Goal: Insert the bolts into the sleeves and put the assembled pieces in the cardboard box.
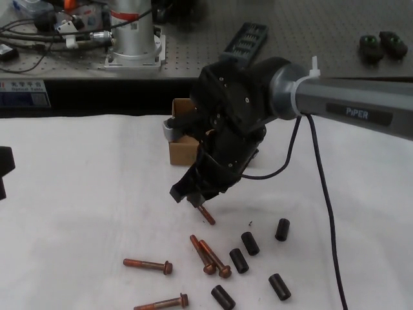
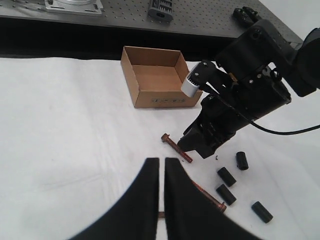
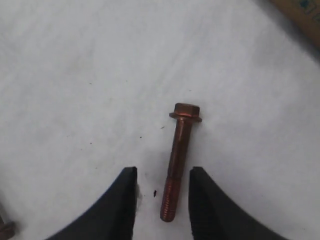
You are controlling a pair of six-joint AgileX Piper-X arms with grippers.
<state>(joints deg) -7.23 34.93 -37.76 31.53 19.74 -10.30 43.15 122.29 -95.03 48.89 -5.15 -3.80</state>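
Observation:
A copper bolt [image 3: 180, 155] lies on the white cloth, its threaded end between the open fingers of my right gripper [image 3: 163, 171], which do not touch it. From above, that gripper [image 1: 195, 196] hangs just over the same bolt [image 1: 206, 215], in front of the cardboard box [image 1: 182, 152]. Several more bolts [image 1: 148, 265] and black sleeves [image 1: 250, 243] lie scattered nearer the front. My left gripper [image 2: 161, 161] is shut with nothing in it, back from the bolt [image 2: 176, 148] and facing the box [image 2: 155, 80], whose inside looks bare.
The right arm hides part of the box in the high view. A cable [image 1: 326, 213] hangs from that arm down over the cloth. Behind the cloth runs a perforated metal bench [image 1: 193, 39] with a metal base and small parts on it.

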